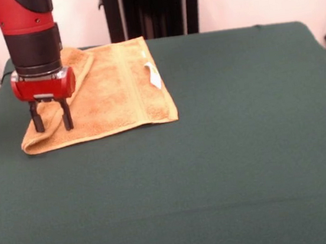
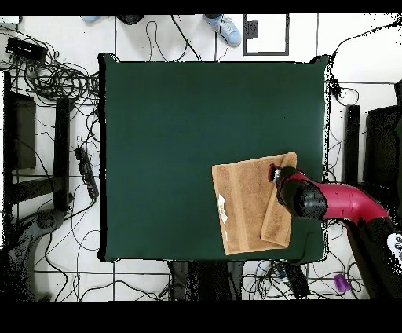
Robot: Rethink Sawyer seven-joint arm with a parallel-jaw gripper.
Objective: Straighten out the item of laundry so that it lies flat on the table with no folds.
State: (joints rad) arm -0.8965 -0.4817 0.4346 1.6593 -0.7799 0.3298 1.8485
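1. Gripper (image 1: 50, 116) of the red and black arm hangs with its two black fingers (image 1: 36, 120) apart, holding nothing, tips at the towel's folded edge.
2. Golden-orange terry hand towel (image 1: 117, 89) lies near a table corner, one side folded over, small white tag (image 1: 153, 75) upward.
3. Dark green cloth-covered table (image 1: 227, 161) carries it.

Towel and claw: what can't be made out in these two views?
- Front view: whether the open claw touches the towel; the arm hides the fold's far end.
- Overhead view: the claw is hidden beneath the arm.
- Both views: printing on the white tag is too small.
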